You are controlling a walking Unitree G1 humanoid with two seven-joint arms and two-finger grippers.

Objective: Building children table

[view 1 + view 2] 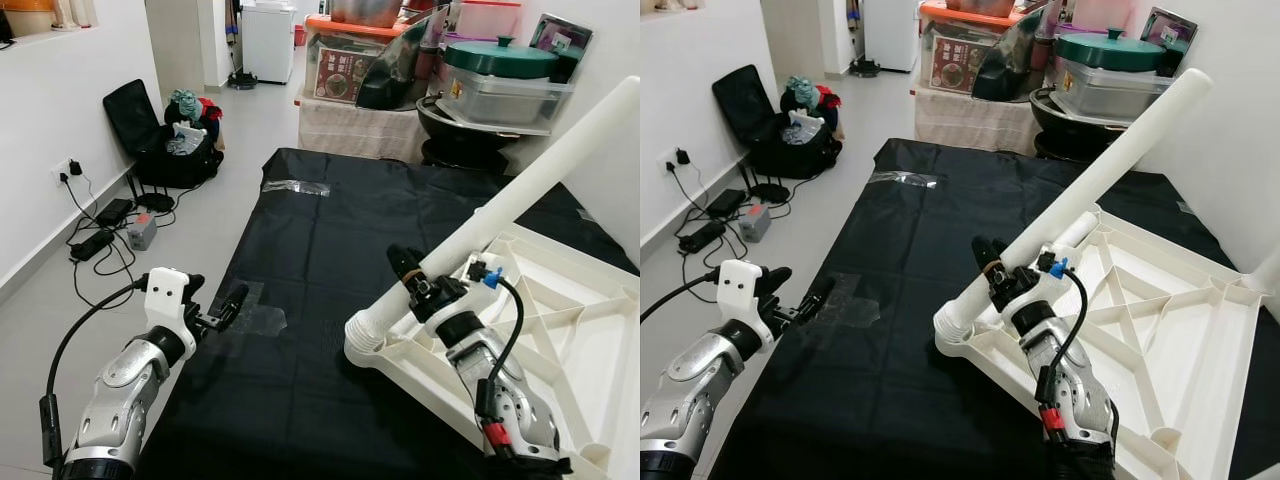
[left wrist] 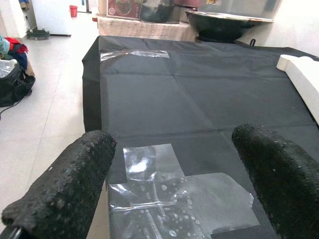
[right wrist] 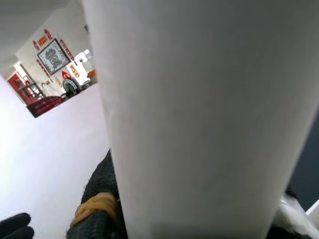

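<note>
Here your right gripper (image 1: 420, 280) clamps the white table leg (image 1: 520, 195), not yet seated in the upturned tabletop (image 1: 560, 330); your left gripper (image 2: 169, 184) hovers open over the black mat (image 1: 320, 250).

Table top (image 1: 560, 330) lies on mat (image 1: 330, 260), leg (image 1: 520, 195) seemingly at its corner.

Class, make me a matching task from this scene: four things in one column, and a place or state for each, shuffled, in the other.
1. white table leg
2. upturned tabletop
3. left gripper
4. green lid

a. lying on the black sheet
b. on a grey tub at the back
c. held by the right gripper
d. open, above taped plastic at the sheet's edge

Pairs: 1-c, 2-a, 3-d, 4-b
</note>
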